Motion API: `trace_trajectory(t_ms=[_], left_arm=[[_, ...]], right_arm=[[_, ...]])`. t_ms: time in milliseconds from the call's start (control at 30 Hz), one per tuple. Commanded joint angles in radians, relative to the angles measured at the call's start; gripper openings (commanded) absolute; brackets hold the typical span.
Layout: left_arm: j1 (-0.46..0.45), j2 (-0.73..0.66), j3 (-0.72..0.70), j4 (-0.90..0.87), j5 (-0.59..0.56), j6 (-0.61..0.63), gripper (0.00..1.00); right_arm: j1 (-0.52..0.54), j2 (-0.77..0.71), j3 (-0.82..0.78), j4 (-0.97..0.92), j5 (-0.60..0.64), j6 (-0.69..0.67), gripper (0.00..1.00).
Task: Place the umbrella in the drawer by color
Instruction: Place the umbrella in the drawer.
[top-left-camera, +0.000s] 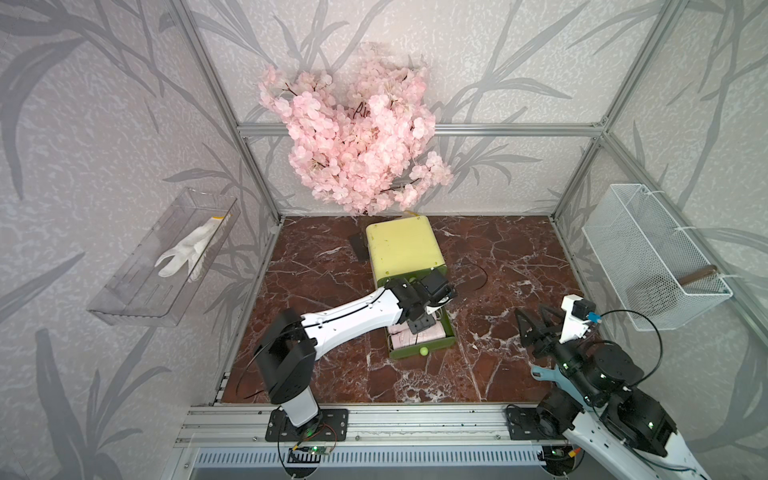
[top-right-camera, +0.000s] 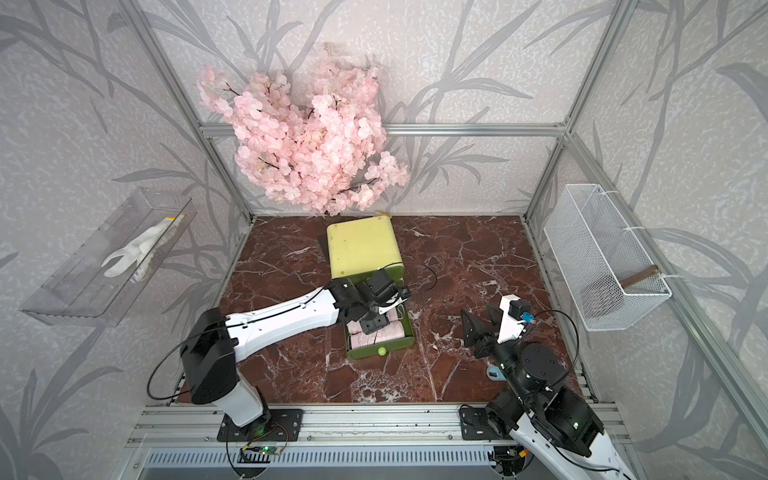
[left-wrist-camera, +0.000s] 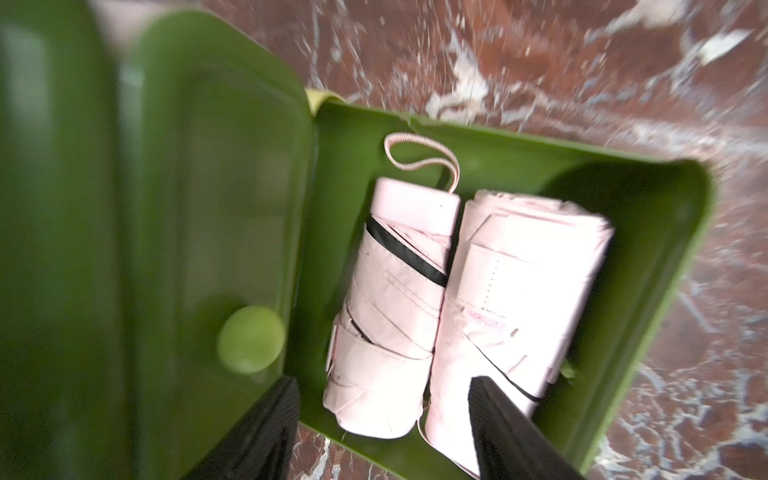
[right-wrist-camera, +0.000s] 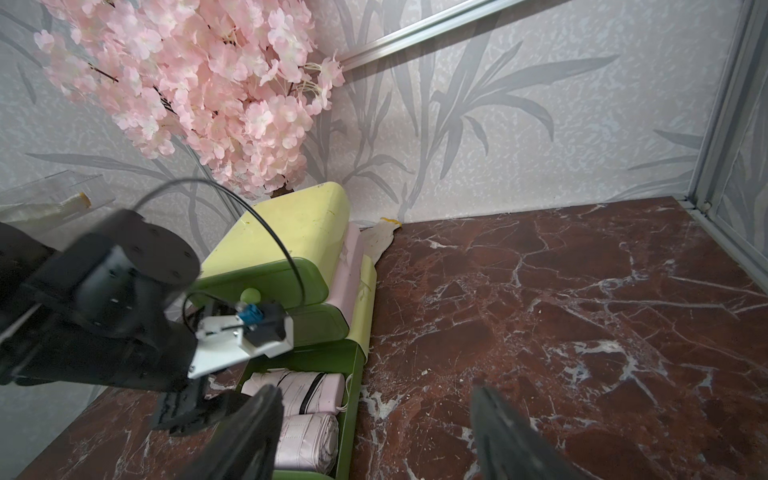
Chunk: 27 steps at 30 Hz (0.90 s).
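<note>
Two folded pink umbrellas lie side by side in the pulled-out green bottom drawer (left-wrist-camera: 648, 232). One umbrella (left-wrist-camera: 395, 299) has a striped wrist strap; the other umbrella (left-wrist-camera: 515, 291) lies along the drawer's front wall. My left gripper (left-wrist-camera: 384, 384) hangs just above them, open, with nothing in its grasp. In both top views it (top-left-camera: 419, 324) (top-right-camera: 371, 326) covers part of the drawer (top-left-camera: 451, 332). My right gripper (right-wrist-camera: 374, 390) stands open over bare marble to the right of the drawer (top-left-camera: 532, 318), holding nothing. The right wrist view shows both umbrellas (right-wrist-camera: 291, 386) (right-wrist-camera: 307, 432).
The yellow-green cabinet (top-left-camera: 401, 245) has shut green drawers above the open one, one with a round knob (left-wrist-camera: 251, 338). A pink blossom tree (top-left-camera: 357, 133) overhangs it. A clear shelf holding a white glove (top-left-camera: 187, 253) hangs at the left, and a wire basket (top-left-camera: 648, 257) at the right. A black cable (top-left-camera: 478, 270) loops out from my left wrist above the marble.
</note>
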<state>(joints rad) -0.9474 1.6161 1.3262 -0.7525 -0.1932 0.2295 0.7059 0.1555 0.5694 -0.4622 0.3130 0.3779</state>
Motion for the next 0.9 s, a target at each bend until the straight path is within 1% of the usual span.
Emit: trace_trajectory(t_ms=[0,33,67,100,167,267,367,433,500,567,700,800,867], left_arm=[[-0.004,-0.174,-0.011,0.101,0.053,-0.108,0.8],[-0.004,-0.225,-0.036,0.153,0.041,-0.142,0.85],[0.0,-0.285,-0.076,0.221,0.036,-0.173,0.95],[0.008,-0.346,-0.127,0.313,0.025,-0.203,1.0],[0.052,-0.429,-0.193,0.431,0.041,-0.295,1.0],[0.151,-0.478,-0.223,0.478,0.039,-0.453,1.0],[0.234,-0.507,-0.26,0.494,-0.008,-0.5,1.0],[0.295,-0.519,-0.294,0.523,0.017,-0.53,1.0],[0.371,-0.51,-0.325,0.555,0.08,-0.577,1.0],[0.437,-0.489,-0.35,0.603,0.144,-0.617,1.0],[0.538,-0.423,-0.364,0.705,0.262,-0.686,1.0],[0.572,-0.385,-0.377,0.776,0.303,-0.706,1.0],[0.585,-0.362,-0.382,0.81,0.32,-0.718,1.0]], right_arm=[[-0.001,0.036,-0.02,0.003,-0.049,0.019,0.74],[0.0,0.05,-0.025,0.008,-0.063,0.019,0.74],[-0.001,0.068,-0.03,0.016,-0.079,0.02,0.74],[-0.001,0.09,-0.034,0.025,-0.096,0.021,0.74],[-0.001,0.137,-0.036,0.045,-0.127,0.02,0.74],[0.001,0.219,-0.021,0.061,-0.183,0.012,0.74],[0.003,0.293,-0.013,0.086,-0.252,0.023,0.73],[0.011,0.338,-0.017,0.114,-0.295,0.04,0.71],[0.039,0.391,-0.015,0.132,-0.305,0.06,0.69],[0.092,0.434,-0.017,0.154,-0.275,0.073,0.69],[0.272,0.516,-0.033,0.221,-0.128,0.108,0.68],[0.386,0.589,-0.058,0.288,-0.029,0.157,0.65],[0.444,0.651,-0.085,0.352,0.012,0.213,0.61]])
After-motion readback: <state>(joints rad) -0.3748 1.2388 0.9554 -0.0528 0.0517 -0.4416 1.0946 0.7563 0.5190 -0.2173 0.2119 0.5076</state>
